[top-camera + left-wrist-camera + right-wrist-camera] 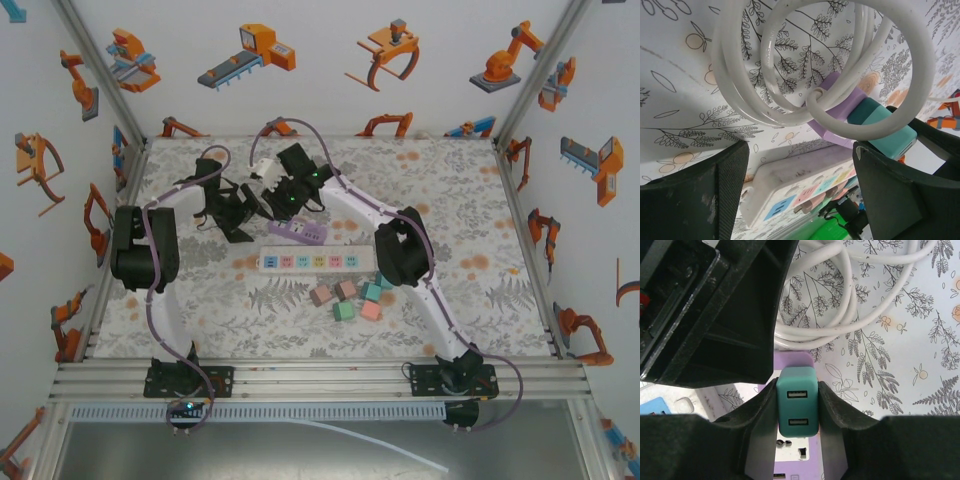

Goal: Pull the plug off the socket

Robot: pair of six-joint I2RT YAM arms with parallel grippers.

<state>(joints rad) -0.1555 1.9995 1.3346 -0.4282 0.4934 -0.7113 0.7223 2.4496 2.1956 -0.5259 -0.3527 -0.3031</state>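
Right gripper [798,412]: matte black padded fingers [834,407] pinch both sides of the teal plug [798,390], a rounded boxy USB charger with two slots, bottom centre of the right wrist view. Plug sits on the purple socket strip [792,360], smooth plastic. Left gripper [800,190]: jaws spread, gripping nothing, blocky dark fingers at the lower corners of the left wrist view. Glossy round white cable [845,315] coiled in loops, upper frame. Long white power strip [318,261] with pastel buttons, mid-frame overhead. Floral-print table [500,300].
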